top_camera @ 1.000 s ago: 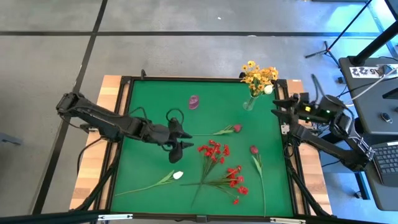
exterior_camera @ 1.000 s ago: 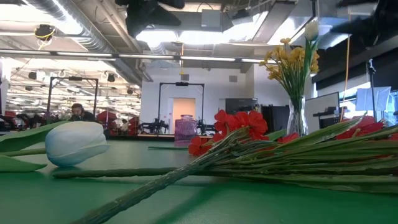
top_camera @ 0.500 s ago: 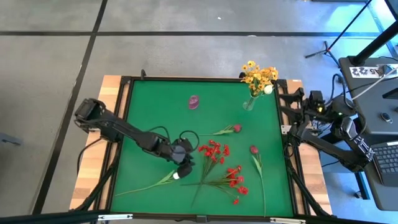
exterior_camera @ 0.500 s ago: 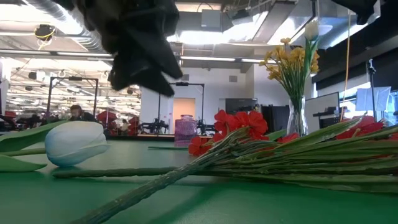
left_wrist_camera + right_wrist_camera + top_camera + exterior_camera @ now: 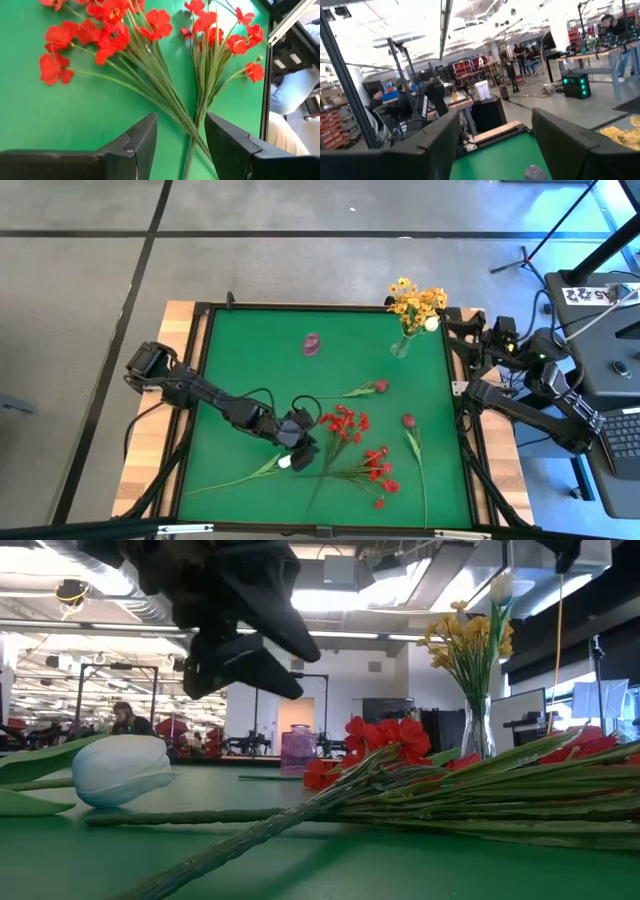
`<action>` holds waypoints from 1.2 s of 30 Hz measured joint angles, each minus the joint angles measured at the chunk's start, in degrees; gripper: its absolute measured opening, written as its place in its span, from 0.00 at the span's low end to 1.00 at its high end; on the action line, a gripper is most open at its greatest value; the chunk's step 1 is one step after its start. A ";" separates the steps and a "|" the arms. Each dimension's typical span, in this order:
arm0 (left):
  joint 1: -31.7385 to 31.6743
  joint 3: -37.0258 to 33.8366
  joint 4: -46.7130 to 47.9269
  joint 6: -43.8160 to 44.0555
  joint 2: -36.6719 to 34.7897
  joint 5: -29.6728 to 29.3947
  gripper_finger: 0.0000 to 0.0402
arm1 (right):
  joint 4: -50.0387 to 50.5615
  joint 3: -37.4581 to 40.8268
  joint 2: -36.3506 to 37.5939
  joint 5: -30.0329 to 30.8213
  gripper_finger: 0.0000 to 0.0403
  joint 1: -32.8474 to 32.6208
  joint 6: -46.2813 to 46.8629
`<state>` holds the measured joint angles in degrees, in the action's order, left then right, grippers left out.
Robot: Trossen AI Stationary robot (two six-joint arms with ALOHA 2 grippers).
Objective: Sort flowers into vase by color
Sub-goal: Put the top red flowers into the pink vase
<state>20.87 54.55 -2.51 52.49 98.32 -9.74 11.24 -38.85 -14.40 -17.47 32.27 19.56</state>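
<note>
Left gripper [image 5: 302, 452] open above red sprays [image 5: 345, 423], green table [image 5: 250, 370].

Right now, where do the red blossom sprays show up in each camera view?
High view: red blossom sprays lie right of table centre, beside the left gripper.
Low view: blossoms mid-picture, stems fanning toward the camera.
Left wrist view: they fill the upper half, stems crossing just beyond the open jaws.
Right wrist view: not in it.
Shared landmark: the green table, seen in every view.
</note>
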 joint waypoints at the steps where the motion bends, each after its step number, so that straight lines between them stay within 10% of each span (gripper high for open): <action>1: 0.00 0.00 -0.42 -0.02 0.00 -0.08 0.40 | -0.38 0.00 -0.86 -0.09 0.61 0.00 -0.14; 15: -0.41 0.00 -0.57 -3.33 0.00 -1.94 0.40 | -4.99 -6.30 -12.07 -1.65 0.60 -0.04 -3.39; 22: -0.88 -0.09 -0.60 -3.32 0.90 -1.29 0.49 | 8.60 -17.93 -21.20 0.85 0.60 -0.06 -8.86; 29: -1.40 1.20 -0.47 -3.13 5.73 0.54 0.59 | 13.96 -19.12 -23.18 19.61 0.60 -6.15 -11.29; 36: -1.72 7.67 -0.01 -3.65 12.71 3.60 0.59 | 16.01 -19.12 -22.70 43.11 0.60 -26.40 -10.61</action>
<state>19.15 62.22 -2.52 48.84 111.04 -6.14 27.26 -57.98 -37.10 25.64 5.87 8.95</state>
